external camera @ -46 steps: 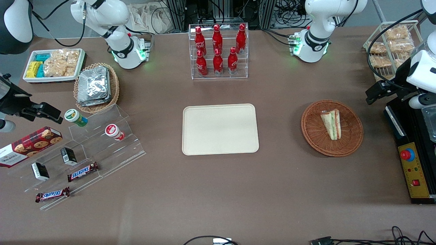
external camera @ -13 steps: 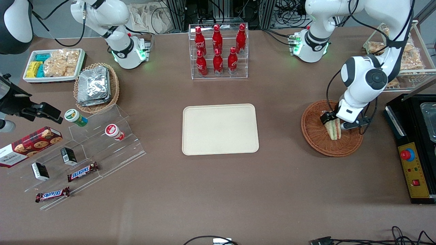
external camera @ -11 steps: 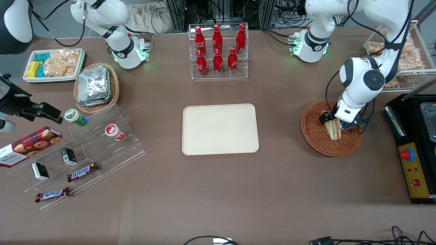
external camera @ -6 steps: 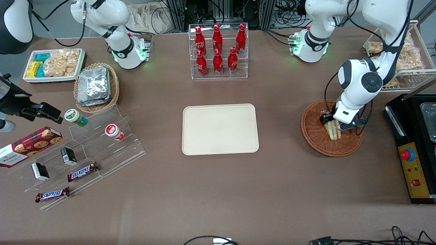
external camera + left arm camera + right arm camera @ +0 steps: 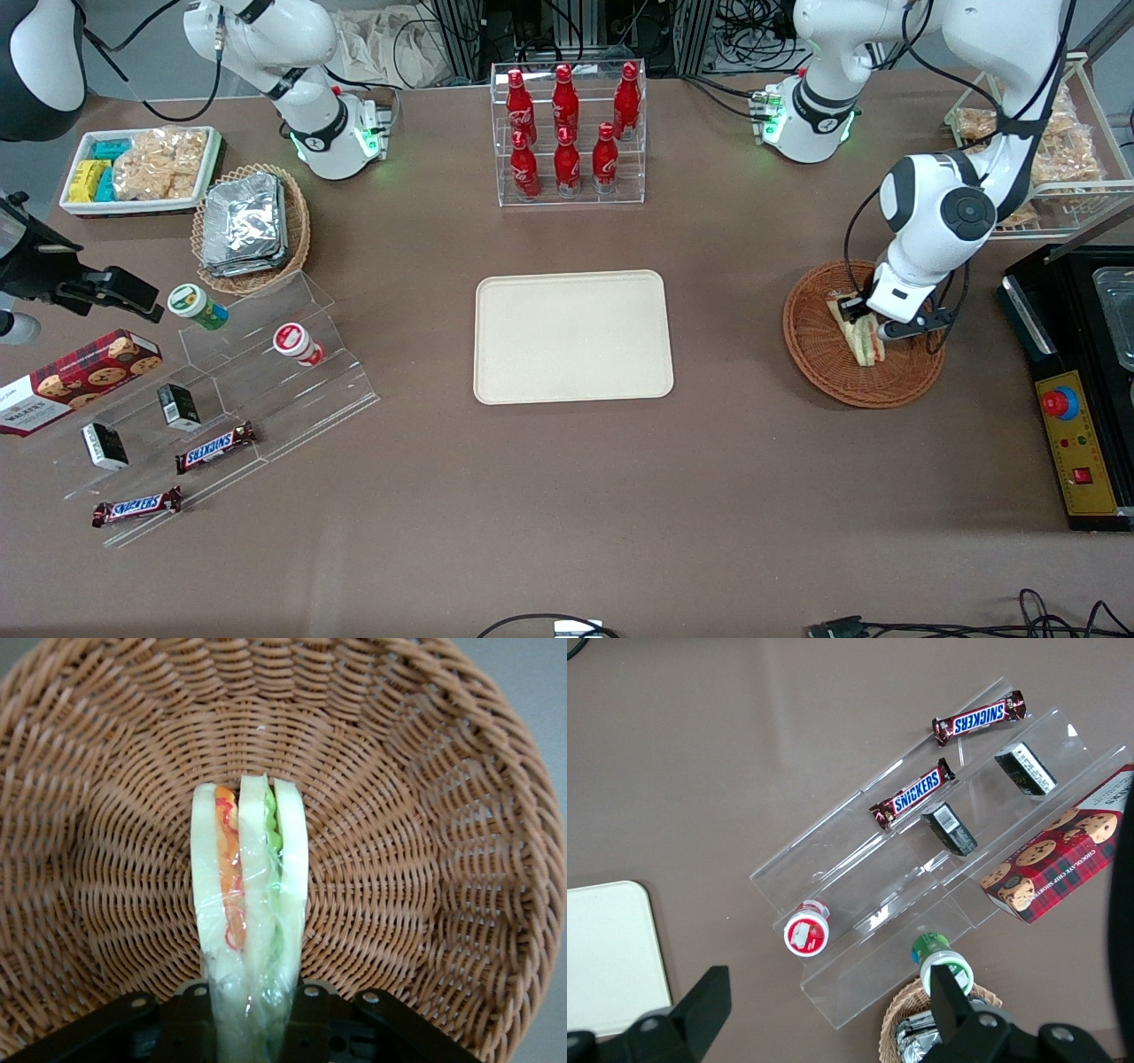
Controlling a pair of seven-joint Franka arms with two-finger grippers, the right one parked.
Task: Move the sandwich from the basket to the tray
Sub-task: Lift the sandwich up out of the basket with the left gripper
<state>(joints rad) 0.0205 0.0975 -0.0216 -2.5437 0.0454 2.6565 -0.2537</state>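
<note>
The left arm's pincer [image 5: 861,317] stands low inside the round reddish-brown woven wicker basket [image 5: 815,354], which sits on the brown counter [image 5: 567,496] toward the working arm's end, well apart from the flat cream-coloured rectangular plastic tray [image 5: 573,337] at the middle. In the front view its two dark fingers sit on either side of the small triangular wedge of white-bread sandwich in clear wrap [image 5: 864,341], whose pointed end juts out toward the camera; the sandwich is not yet out of the basket. Compared with the front view half a second ago, the wedge shows slightly more tilted and the wrist has shifted a little, which suggests the lift is just starting; the tray has not moved. In the left wrist view the pincer [image 5: 252,1014] is closed narrowly on the broad end of the sandwich [image 5: 251,904], the dark fingers [image 5: 190,1010] pressing both bread faces, with the orange and green filling layers running away from the grip over the basket weave [image 5: 425,859]. The sandwich is probably light, soft and easily crushed, and its film slippery, so a gentle squeeze across the flat bread faces near the thick end, as here, seems the sound hold; a hard pinch would likely squash the layers.
</note>
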